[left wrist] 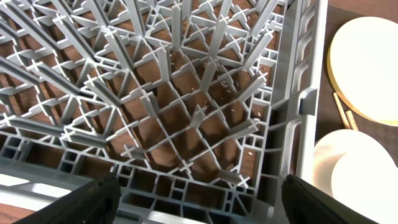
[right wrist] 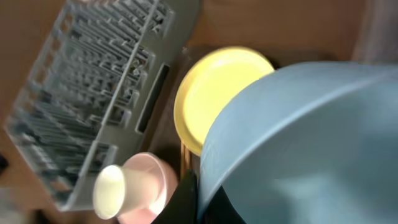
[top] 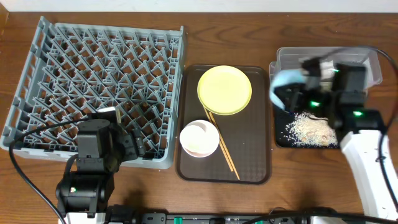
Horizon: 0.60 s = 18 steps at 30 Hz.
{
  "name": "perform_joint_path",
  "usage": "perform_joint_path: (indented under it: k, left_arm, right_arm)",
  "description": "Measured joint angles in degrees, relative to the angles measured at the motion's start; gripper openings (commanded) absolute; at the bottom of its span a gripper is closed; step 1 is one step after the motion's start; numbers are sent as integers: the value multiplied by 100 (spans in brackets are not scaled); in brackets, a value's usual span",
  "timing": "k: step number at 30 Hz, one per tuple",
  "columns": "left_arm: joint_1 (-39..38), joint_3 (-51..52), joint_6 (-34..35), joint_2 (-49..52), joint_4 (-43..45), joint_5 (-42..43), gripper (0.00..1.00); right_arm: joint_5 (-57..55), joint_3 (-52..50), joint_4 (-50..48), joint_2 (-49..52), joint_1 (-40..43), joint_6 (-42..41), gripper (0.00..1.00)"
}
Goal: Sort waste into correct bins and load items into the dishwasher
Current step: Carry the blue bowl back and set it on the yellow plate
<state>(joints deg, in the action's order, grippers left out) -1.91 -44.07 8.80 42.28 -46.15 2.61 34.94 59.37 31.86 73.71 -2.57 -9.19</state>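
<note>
The overhead camera hangs well above the desk (top: 249, 25) and looks straight down, with the grey dish rack (top: 93, 74) at 9 o'clock and the brown tray (top: 249, 155) at centre. The left wrist camera sits close over the rack's corner nearest the tray. It faces down and toward 12 o'clock, with the yellow plate (left wrist: 367, 68) at its 2 o'clock. The right wrist camera, blurred, faces the desk's 9 o'clock past the light blue bowl (right wrist: 298, 143), which fills its foreground. All three views share the rack and the plate.
</note>
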Motion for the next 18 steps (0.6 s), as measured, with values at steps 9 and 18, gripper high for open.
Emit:
perform_joint_path:
  k: [9, 18]
  left_arm:
    - [0, 0, 0, 0, 2, 0, 86]
    - [0, -2, 0, 0, 0, 0, 86]
  right_arm:
    - [-2109, 15, -1397, 905, -2114, 728, 1]
    - [-2618, 15, -2747, 2614, -2911, 1279, 3]
